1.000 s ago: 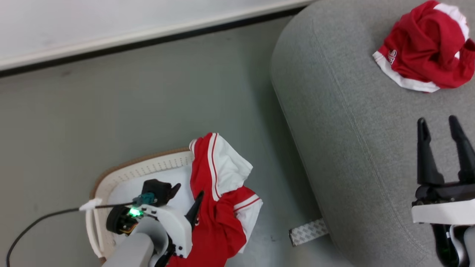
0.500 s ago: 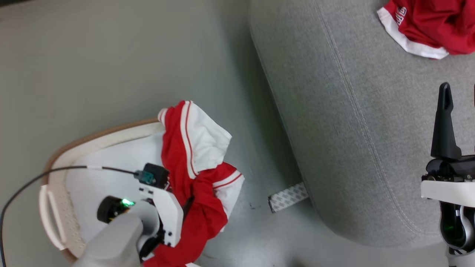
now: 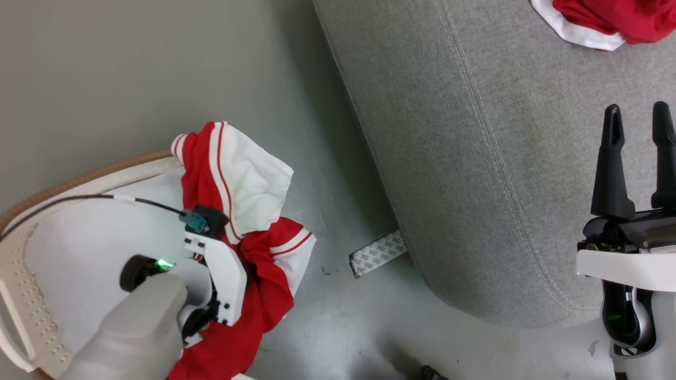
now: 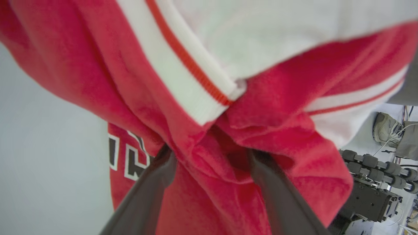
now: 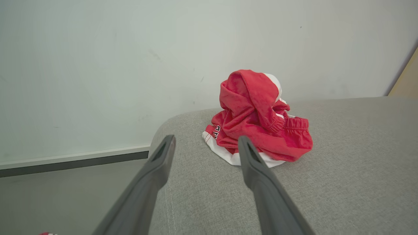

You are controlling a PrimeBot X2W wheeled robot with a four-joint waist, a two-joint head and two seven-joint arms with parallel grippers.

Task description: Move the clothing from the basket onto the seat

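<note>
- Left tool, lower left: jaws apart, sunk in the garment draped over the basket rim.
- Right tool: jaws apart, empty, above the sofa.
- Second garment on the sofa, upper right.

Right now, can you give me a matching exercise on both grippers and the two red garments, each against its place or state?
Things:
1. left gripper
2. right gripper
3. crumpled red garment with white hem
4. red-and-white striped garment

Places or states:
A. draped over the rim of the cream plastic basket
B. heaped on the light-grey fabric sofa
C. open over the sofa, gripping nothing
D. open, pressed into red fabric

Pairs: 1-D, 2-C, 3-B, 4-A
</note>
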